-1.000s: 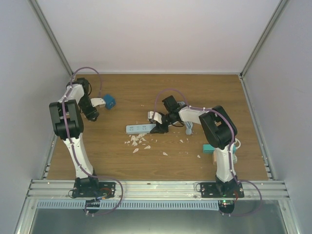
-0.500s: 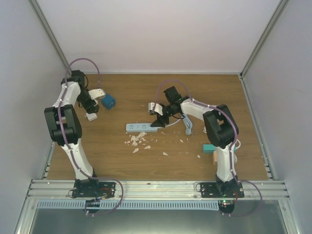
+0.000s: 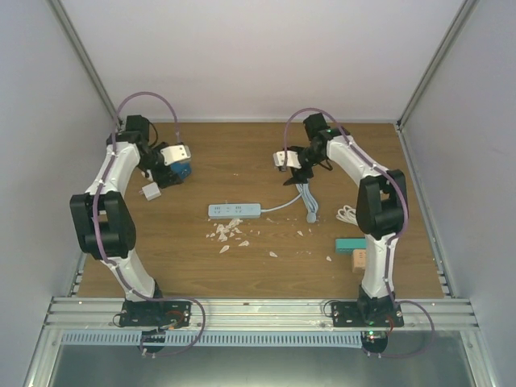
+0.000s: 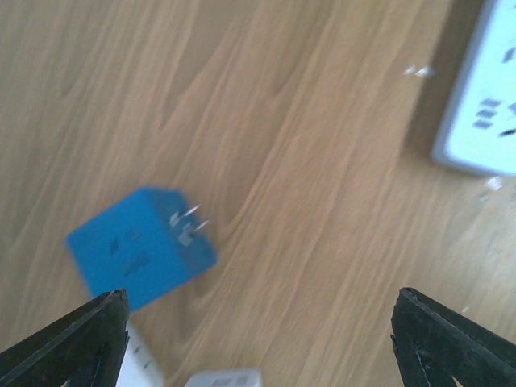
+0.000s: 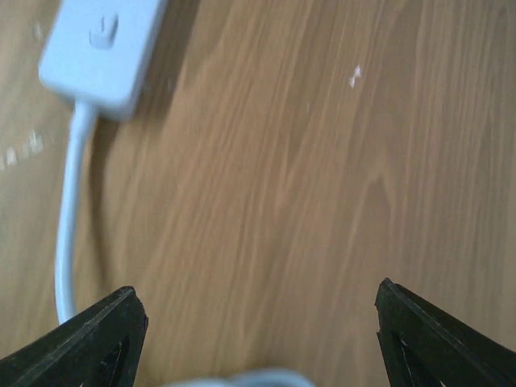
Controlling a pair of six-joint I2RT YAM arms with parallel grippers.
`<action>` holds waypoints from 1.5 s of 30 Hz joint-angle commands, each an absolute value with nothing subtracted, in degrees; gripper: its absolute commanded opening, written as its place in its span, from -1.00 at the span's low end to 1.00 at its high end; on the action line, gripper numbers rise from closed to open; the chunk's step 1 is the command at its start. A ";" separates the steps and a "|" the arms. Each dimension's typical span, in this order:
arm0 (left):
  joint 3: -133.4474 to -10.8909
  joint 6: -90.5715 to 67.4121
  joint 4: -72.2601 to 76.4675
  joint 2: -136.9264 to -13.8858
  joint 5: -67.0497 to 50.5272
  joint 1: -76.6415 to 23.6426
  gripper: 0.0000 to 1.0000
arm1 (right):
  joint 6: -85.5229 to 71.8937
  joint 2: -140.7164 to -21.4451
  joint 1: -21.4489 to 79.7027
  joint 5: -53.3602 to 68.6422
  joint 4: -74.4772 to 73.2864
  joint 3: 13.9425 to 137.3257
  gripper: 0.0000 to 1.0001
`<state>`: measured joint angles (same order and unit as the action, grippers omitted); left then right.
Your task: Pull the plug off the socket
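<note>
The white power strip [image 3: 235, 211] lies flat at the table's middle with nothing plugged in; its end shows in the left wrist view [image 4: 480, 121] and the right wrist view [image 5: 101, 52]. A small white plug [image 3: 150, 193] lies on the wood at the left, apart from the strip. A blue cube adapter [image 3: 182, 168] with bare prongs lies next to it [image 4: 141, 246]. My left gripper [image 3: 168, 164] hovers over the cube, open and empty [image 4: 262, 347]. My right gripper [image 3: 295, 168] is raised at the far middle, open and empty [image 5: 258, 339].
The strip's grey cable [image 3: 307, 199] runs right to a coil [image 3: 348, 214]. White chips [image 3: 229, 233] are scattered in front of the strip. A teal block [image 3: 352, 244] and a wooden block [image 3: 359, 260] sit at the right. Walls close in both sides.
My right gripper has left the strip's right end and moved up and toward the far side. My left gripper has moved toward the far side over the blue cube. The white plug now lies free.
</note>
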<state>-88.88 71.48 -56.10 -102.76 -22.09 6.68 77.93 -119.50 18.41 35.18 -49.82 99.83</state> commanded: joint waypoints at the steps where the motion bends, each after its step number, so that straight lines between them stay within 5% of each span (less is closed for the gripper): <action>1: -85.18 73.05 -55.11 -100.89 -28.99 3.26 0.78 | 93.66 -120.68 14.65 27.78 -59.32 102.79 0.57; 26: -80.12 63.24 -44.94 -102.57 -29.16 -6.06 0.74 | 107.93 -131.73 14.94 14.34 -64.11 106.33 0.39; 39: -79.54 61.68 -40.47 -102.45 -26.62 -6.06 0.73 | 99.06 -137.15 9.36 12.53 -65.04 113.20 -0.45; 45: -82.19 60.18 -40.51 -104.65 -27.92 -6.27 0.73 | 94.60 -136.06 5.14 12.09 -63.94 112.46 -0.60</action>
